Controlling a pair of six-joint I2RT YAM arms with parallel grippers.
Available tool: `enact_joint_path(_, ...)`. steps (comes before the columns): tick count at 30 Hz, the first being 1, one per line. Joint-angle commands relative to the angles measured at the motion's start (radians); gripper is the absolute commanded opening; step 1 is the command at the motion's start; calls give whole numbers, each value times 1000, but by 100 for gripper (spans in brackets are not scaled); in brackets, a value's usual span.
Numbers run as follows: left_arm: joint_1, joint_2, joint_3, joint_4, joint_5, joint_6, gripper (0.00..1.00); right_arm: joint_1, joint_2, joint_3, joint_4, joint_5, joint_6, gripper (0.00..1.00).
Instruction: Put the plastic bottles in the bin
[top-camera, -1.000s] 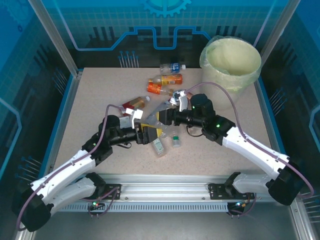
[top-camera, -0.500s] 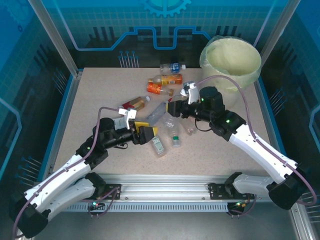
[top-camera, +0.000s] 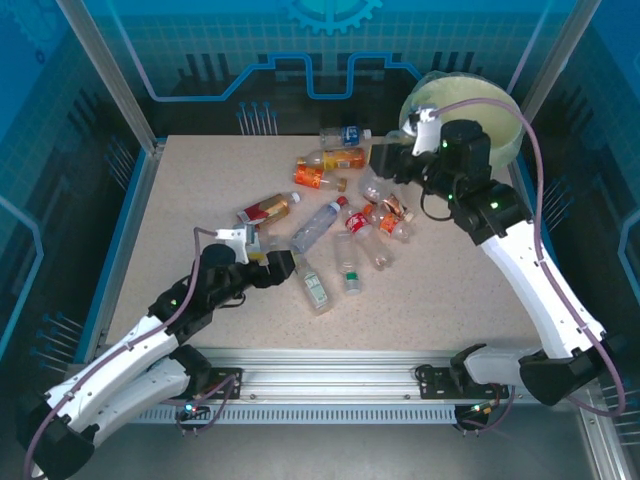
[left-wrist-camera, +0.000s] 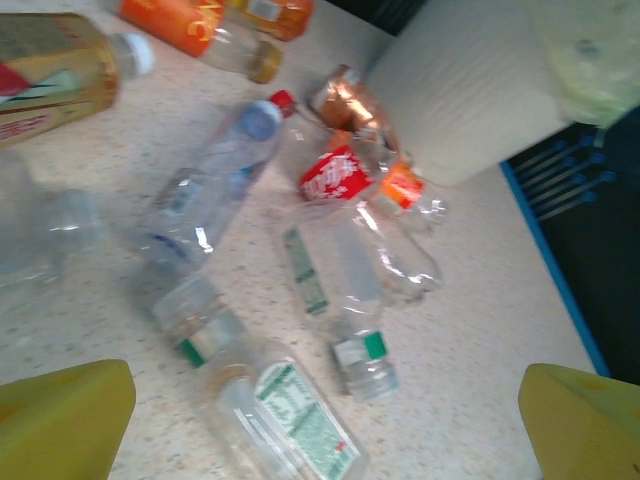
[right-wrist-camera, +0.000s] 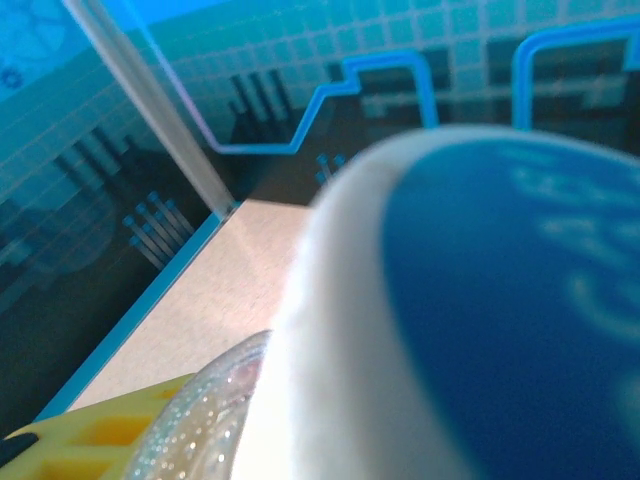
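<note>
Bottles (left-wrist-camera: 215, 180): likely light, thin, slick, crushable, best pinched mid-body; left gripper (left-wrist-camera: 325, 418) spread wide, empty; right gripper (top-camera: 388, 172) clamped on clear bottle (top-camera: 373, 187).

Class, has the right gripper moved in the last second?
Yes. The right gripper, gripping a plastic bottle, has swung from mid-table toward the bin.

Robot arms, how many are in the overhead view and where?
2. The left arm reaches from the near left toward the bottles; the right arm stretches from the near right up beside the bin. None looks hidden.
</note>
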Motion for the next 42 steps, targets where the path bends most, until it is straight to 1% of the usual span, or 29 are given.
enact_joint_path(1, 1, -8, -22, -54, -107, -44, 99, -52, 17, 93, -34, 75, -60, 37)
enact_joint_path(5, 2, -16, -30, -76, -126, -60, 99, -140, 77, 200, -55, 100, -91, 37)
enact_joint_path(11, 14, -17, -23, -153, -193, -95, 99, -234, 188, 313, -48, 247, -144, 37)
enact_joint_path(17, 60, -22, -31, -227, -227, -155, 99, -319, 307, 412, -36, 292, -134, 37)
enact_joint_path(21, 86, -56, -60, -239, -218, -186, 99, -341, 394, 477, -57, 325, -140, 37)
enact_joint_path(29, 140, -139, -112, -299, -251, -258, 99, -356, 501, 488, -46, 425, -157, 41)
enact_joint_path(34, 189, -135, -124, -303, -221, -281, 99, -363, 569, 515, -100, 422, -139, 48)
enact_joint_path(36, 209, -122, -123, -296, -191, -285, 99, -362, 586, 512, -119, 412, -121, 56)
enact_joint_path(39, 235, -96, -102, -289, -137, -278, 99, -364, 596, 500, -123, 384, -89, 63)
enact_joint_path(42, 247, -79, -74, -307, -118, -280, 99, -365, 595, 501, -125, 355, -62, 69)
